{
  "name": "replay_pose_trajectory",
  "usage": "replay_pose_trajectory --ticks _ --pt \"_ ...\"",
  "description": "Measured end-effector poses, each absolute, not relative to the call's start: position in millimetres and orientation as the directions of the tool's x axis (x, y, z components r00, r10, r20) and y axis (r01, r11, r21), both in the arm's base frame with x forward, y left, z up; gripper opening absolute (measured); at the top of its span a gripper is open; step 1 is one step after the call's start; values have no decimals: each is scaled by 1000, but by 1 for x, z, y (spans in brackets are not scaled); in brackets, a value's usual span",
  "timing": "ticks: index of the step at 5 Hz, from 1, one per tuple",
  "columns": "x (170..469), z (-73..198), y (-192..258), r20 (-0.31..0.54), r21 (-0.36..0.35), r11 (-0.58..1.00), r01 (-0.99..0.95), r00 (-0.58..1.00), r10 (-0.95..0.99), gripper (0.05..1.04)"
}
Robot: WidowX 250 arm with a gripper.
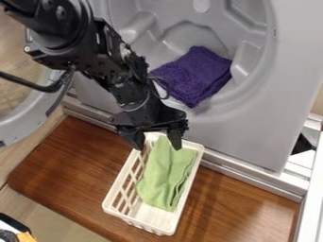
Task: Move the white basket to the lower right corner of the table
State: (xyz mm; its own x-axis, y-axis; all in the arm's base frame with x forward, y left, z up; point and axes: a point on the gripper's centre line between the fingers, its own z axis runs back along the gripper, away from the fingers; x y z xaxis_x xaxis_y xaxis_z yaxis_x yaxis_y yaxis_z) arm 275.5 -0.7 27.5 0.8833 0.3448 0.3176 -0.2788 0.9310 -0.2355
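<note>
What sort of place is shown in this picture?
Probably a laundry area, perhaps a staged one: a purple cloth lies in the round opening of what looks like a washer or dryer, and a white basket with a green cloth stands before it.

Camera view, one: fixed, set above the table (69, 158), facing down at a slant toward the grey machine front (265, 108). Range: close, table cropped at the lower edge.

Purple cloth (197, 75) in grey drum (252, 52); green cloth (163, 177); open round door (22, 126)
</note>
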Motion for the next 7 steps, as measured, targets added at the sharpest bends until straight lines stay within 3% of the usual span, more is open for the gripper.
replay_pose_trajectory --ticks 2,5,6,7 --pt "263 16 5 227 -234 926 -295 910 347 999" --pt "246 -4 38 118 -94 943 -321 937 330 999" --pt "245 -27 40 39 -73 943 -325 944 328 999" --pt "252 -45 38 36 -143 943 -301 951 308 953"
